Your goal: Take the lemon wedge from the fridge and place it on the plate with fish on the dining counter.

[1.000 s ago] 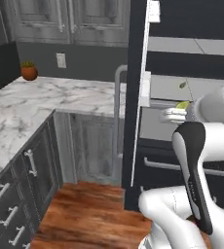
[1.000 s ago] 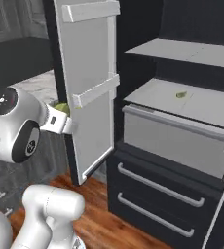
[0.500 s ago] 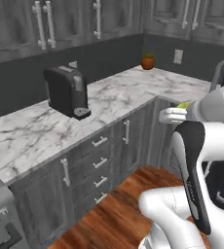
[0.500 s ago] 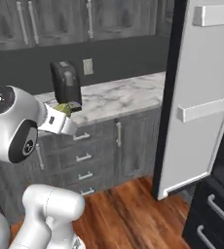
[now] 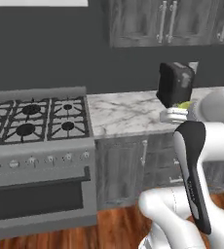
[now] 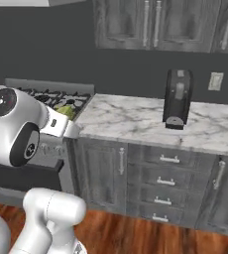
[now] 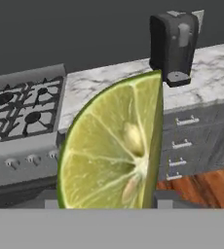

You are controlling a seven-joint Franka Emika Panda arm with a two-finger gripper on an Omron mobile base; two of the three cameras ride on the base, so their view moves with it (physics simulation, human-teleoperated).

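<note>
A gas stove [image 5: 36, 121] sits at nine o'clock, a marble counter [image 6: 136, 119] and black coffee machine [image 6: 177, 98] at one o'clock. My claw [image 7: 109, 204] is closed around the lemon wedge [image 7: 116, 146], held upright.

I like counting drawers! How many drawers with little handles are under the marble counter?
4. They are stacked one above another under the coffee machine: top drawer, second drawer, third drawer and bottom drawer. More may hide past the picture's edge.
</note>
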